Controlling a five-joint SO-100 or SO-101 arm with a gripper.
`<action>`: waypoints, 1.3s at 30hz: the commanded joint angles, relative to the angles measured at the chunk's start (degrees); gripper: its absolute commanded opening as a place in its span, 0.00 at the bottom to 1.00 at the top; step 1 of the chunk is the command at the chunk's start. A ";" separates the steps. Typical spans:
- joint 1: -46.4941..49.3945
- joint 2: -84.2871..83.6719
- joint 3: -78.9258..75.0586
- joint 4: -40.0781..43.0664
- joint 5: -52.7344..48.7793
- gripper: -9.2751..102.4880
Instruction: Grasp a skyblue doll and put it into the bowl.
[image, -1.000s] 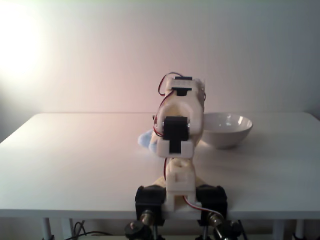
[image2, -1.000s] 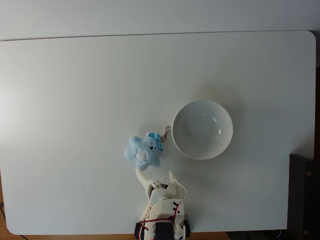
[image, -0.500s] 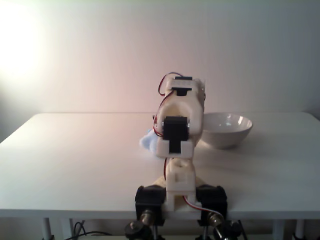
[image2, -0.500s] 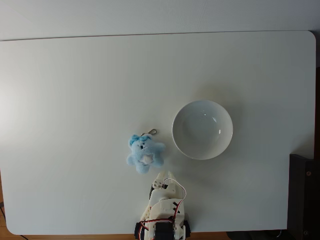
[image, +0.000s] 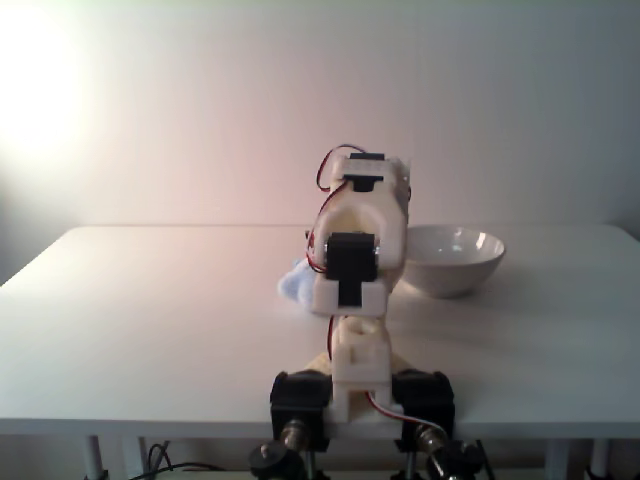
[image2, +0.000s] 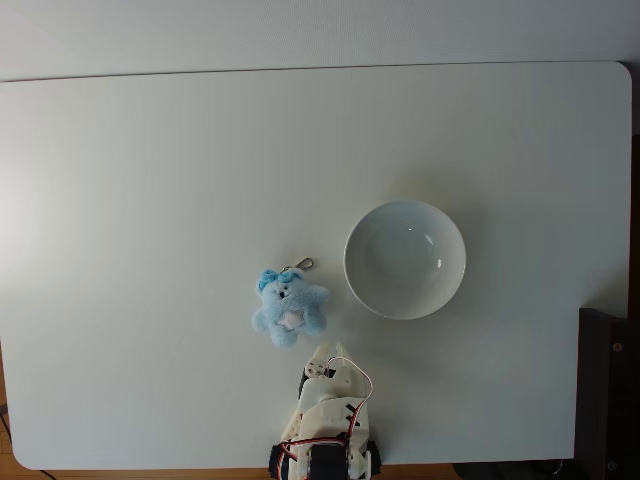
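Fixed view from above: the small fuzzy sky-blue plush doll (image2: 290, 309), star-shaped with a pale belly and a little metal clasp (image2: 304, 264) at its top, is seen lying flat on the white rectangular table (image2: 150, 180), slightly left of and below the frame's centre. The wide, glossy white round bowl (image2: 405, 259) is set just to the right of the doll and a little higher, near it but apart from it, and nothing is seen inside it. The white printed arm (image2: 325, 425) is folded up at the bottom centre of the frame, with red wires looped over it. The gripper (image2: 324, 354) is pointed up the frame, its tips just below the doll's lower right edge, and whether they touch the plush cannot be told. The fingers are together.

In the fixed view from behind the base, the arm (image: 358, 250) is hunched low at the centre. The doll (image: 296, 283) peeks out at its left side, and the bowl (image: 452, 258) is seen at its right.
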 joint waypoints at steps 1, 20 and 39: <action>0.18 16.61 -0.18 -0.79 -0.18 0.08; -0.09 16.61 -0.18 -0.26 0.18 0.08; -0.09 16.61 -0.18 -0.62 0.18 0.21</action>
